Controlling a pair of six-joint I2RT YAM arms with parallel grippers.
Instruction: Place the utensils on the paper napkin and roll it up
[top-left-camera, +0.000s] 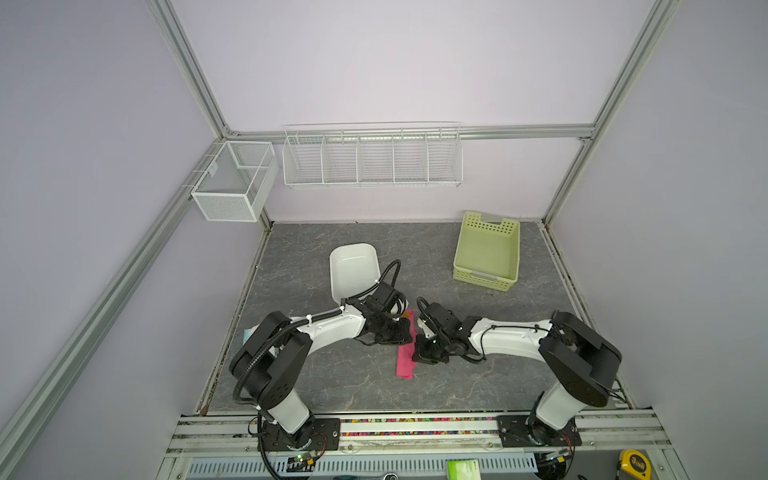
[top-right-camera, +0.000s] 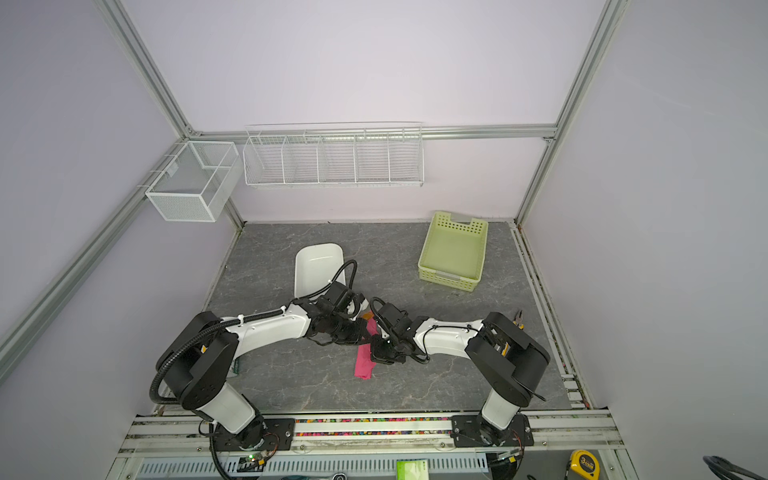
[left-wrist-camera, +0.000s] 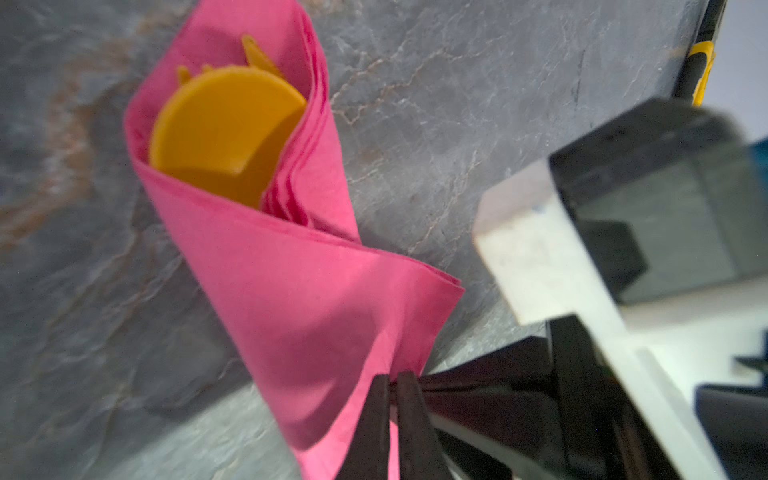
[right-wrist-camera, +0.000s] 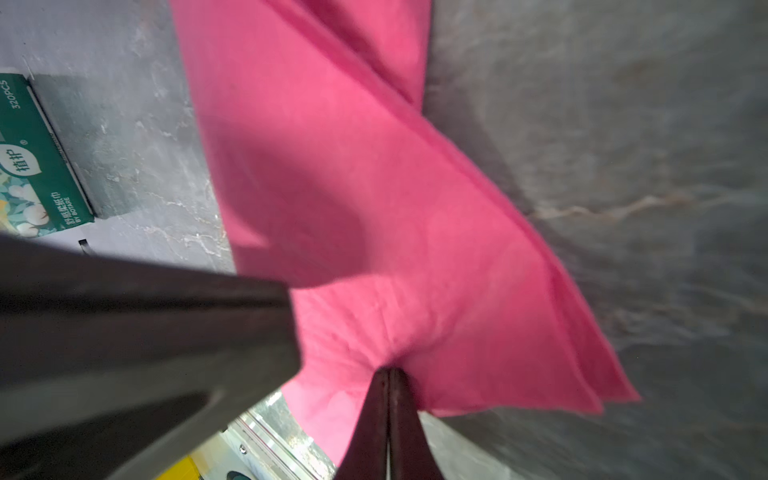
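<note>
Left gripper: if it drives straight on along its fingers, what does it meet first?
The paper napkin: the left gripper is shut on its edge, so going on pushes straight into the roll, then probably the utensils wrapped inside. Depth is unclear in the wrist view.

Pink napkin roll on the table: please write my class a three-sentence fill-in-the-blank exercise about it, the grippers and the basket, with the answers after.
The utensils rolled inside the paper napkin are ____ in colour.
The left gripper and the right gripper are each shut on the paper ____.
In both top views the green basket stands at the far ____ of the table.
Missing words: yellow; napkin; right.
</note>
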